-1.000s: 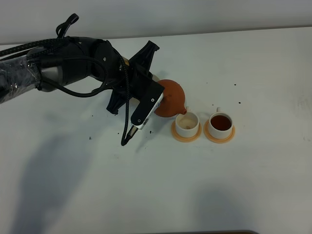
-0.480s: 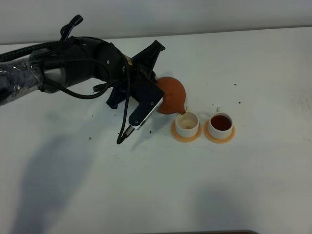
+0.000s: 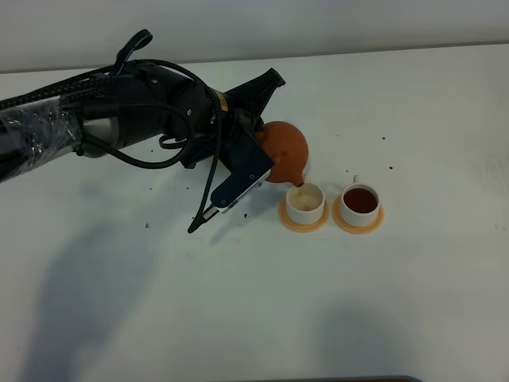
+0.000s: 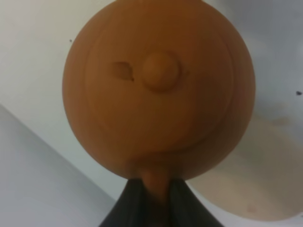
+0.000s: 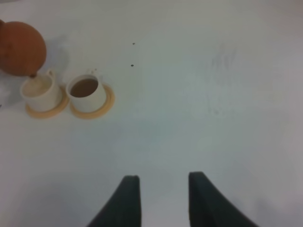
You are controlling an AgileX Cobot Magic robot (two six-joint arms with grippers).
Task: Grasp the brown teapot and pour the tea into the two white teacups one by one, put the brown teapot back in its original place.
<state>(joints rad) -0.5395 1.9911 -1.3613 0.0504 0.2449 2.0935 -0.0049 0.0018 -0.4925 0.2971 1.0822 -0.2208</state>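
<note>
I am seeing the left gripper (image 4: 155,191) clamping tight on the brown teapot (image 3: 288,150) at its handle. The round reddish pot is hanging tilted, spout dipping over the pale white teacup (image 3: 305,200), just beside the tea-filled teacup (image 3: 360,199).

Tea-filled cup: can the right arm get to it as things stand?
Probably yes. The right gripper stands open with only bare table between it and the filled teacup; the teapot and left arm are at the other cup, on its far side.
</note>
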